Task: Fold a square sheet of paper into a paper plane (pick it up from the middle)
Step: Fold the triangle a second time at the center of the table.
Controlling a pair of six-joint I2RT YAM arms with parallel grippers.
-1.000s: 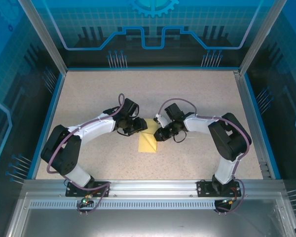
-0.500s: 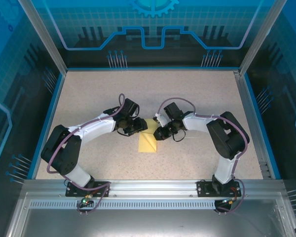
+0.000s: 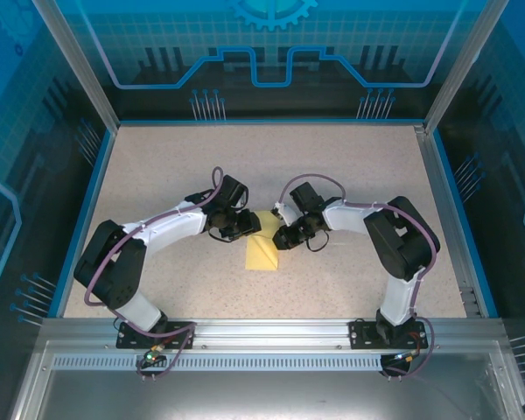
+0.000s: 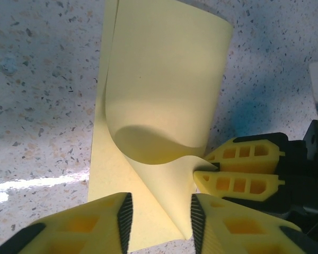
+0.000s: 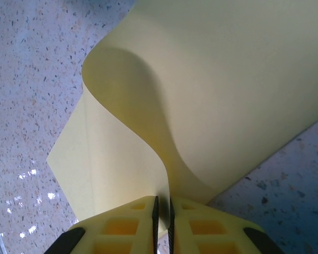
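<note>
The pale-yellow square sheet of paper lies partly folded on the speckled table between the two arms. In the left wrist view the paper curls up in a loop, one flap lifted over the flat layer. My left gripper is open, its yellow fingers straddling the near corner of the sheet. My right gripper is shut on the lifted edge of the paper, and its fingers pinch the flap's corner in the left wrist view. From above, left gripper and right gripper flank the sheet.
The speckled table is ringed by a blue rim and transparent walls. An aluminium rail runs along the near edge, carrying both arm bases. Open tabletop lies behind and to both sides of the arms.
The right arm's elbow has shifted slightly left and back. The paper and the left arm look unchanged from above.
</note>
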